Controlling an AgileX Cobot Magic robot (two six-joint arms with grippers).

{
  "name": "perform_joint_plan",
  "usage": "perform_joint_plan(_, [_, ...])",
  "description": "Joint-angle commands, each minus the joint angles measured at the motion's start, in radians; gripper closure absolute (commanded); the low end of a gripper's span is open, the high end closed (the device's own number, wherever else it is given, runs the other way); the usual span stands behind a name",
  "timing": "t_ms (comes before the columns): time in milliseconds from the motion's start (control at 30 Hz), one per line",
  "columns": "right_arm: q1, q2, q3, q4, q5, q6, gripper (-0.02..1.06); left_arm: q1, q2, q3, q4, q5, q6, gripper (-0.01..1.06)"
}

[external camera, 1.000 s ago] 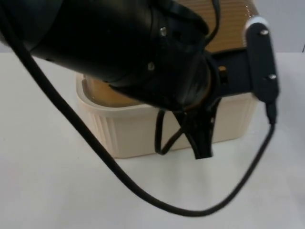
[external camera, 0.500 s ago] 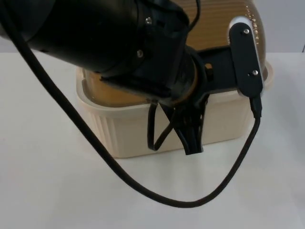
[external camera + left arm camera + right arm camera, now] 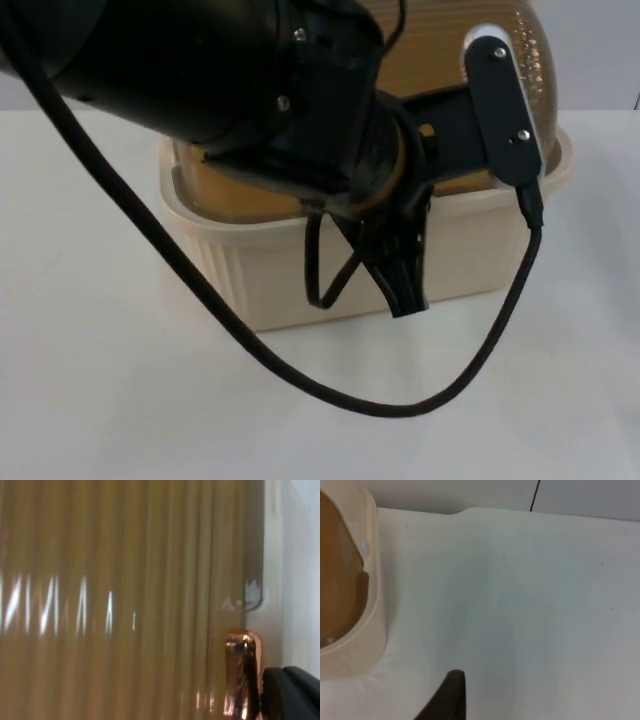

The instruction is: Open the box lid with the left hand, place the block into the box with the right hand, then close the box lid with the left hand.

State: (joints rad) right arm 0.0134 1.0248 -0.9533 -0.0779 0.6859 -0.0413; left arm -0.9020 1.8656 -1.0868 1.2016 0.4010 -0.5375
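One cream box (image 3: 300,270) sits mid-table, no readable writing; my left gripper (image 3: 405,285) hangs over its 6 o'clock wall below the amber lid (image 3: 460,50), finger state unclear. Right arm waits.

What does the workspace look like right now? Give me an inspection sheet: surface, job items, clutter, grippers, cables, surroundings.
Surface: white table, bare where visible.
Box: cream ribbed box at the table's middle.
Lid: translucent amber ribbed lid, closed over the box; it has a coppery fitting.
Block: nothing seen.
Clutter: nothing seen.
Left gripper: left gripper over the box's front wall, below the lid; the left arm hides much of the box.
Right gripper: fingertip above bare table beside the box rim; waiting.
Cables: robot's own only.
Surroundings: grey partition wall behind the table.
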Motion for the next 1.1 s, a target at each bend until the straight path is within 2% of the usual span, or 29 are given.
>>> perform_joint_plan(0, [-0.003, -0.005, -0.007, -0.003, -0.001, 0.000, 0.00, 0.008, -0.002, -0.004, -0.014, 0.010, -0.018, 1.05])
perform_joint_plan(300, [-0.003, -0.005, -0.007, -0.003, -0.001, 0.000, 0.00, 0.003, -0.002, -0.004, -0.002, 0.006, -0.018, 1.05])
perform_joint_plan(500, [-0.003, -0.005, -0.007, -0.003, -0.001, 0.000, 0.00, 0.005, -0.002, -0.004, 0.094, 0.032, -0.030, 1.05])
perform_joint_plan(633, [-0.003, -0.005, -0.007, -0.003, -0.002, 0.003, 0.00, 0.005, -0.002, -0.004, 0.194, 0.083, -0.078, 1.05])
perform_joint_plan(867, [-0.003, -0.005, -0.007, -0.003, -0.002, 0.003, 0.00, 0.005, -0.002, -0.004, 0.209, 0.090, -0.037, 1.05])
perform_joint_plan(900, [-0.003, -0.005, -0.007, -0.003, -0.002, 0.003, 0.00, 0.013, -0.005, -0.012, 0.138, 0.065, 0.017, 1.05])
perform_joint_plan(967, [-0.003, -0.005, -0.007, -0.003, -0.002, 0.003, 0.00, 0.044, -0.016, -0.031, -0.047, 0.000, 0.209, 1.05])
perform_joint_plan(1000, [-0.003, -0.005, -0.007, -0.003, -0.002, 0.003, 0.00, 0.044, -0.016, -0.031, -0.047, 0.000, 0.209, 1.05])
perform_joint_plan(1067, [-0.003, -0.005, -0.007, -0.003, -0.002, 0.003, 0.00, 0.074, -0.020, -0.057, -0.204, -0.016, 0.375, 1.05])
